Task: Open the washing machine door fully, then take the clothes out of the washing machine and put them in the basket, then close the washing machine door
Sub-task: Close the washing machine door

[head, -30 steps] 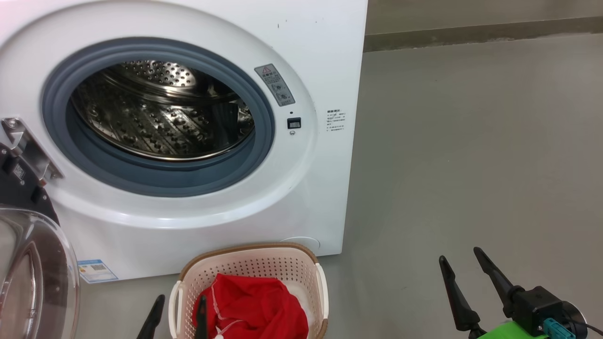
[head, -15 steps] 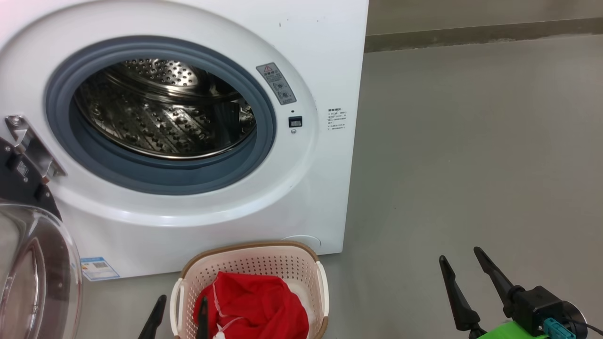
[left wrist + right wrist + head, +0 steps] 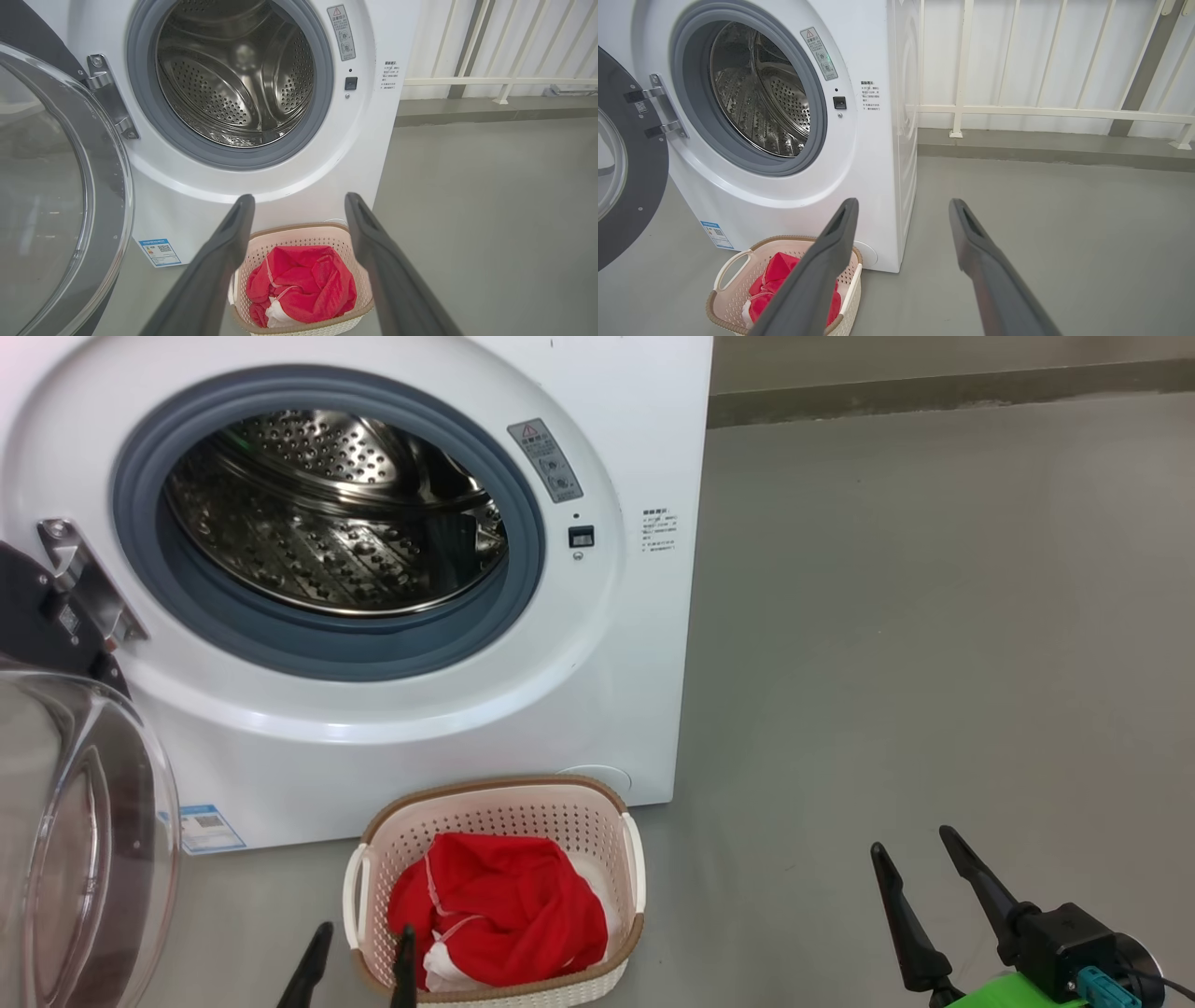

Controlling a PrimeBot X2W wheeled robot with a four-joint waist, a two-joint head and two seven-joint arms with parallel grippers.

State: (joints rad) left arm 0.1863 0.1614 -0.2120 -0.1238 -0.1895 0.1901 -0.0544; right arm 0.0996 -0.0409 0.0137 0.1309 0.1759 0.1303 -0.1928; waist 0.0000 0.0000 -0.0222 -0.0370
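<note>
The white washing machine stands with its steel drum bare. Its door hangs wide open at the left, glass bowl towards me; the door also shows in the left wrist view. The red clothes lie in the cream basket on the floor before the washer. My left gripper is open, its tips at the basket's near left corner, holding nothing. My right gripper is open over bare floor to the right. The left wrist view looks down on the clothes between my fingers.
Grey floor spreads to the right of the washer. A white railing on a low kerb runs along the back. The open door takes up the space at the washer's left.
The head view has shifted, so the washer and basket sit a bit higher in the picture. Both grippers have moved lower and stay open.
</note>
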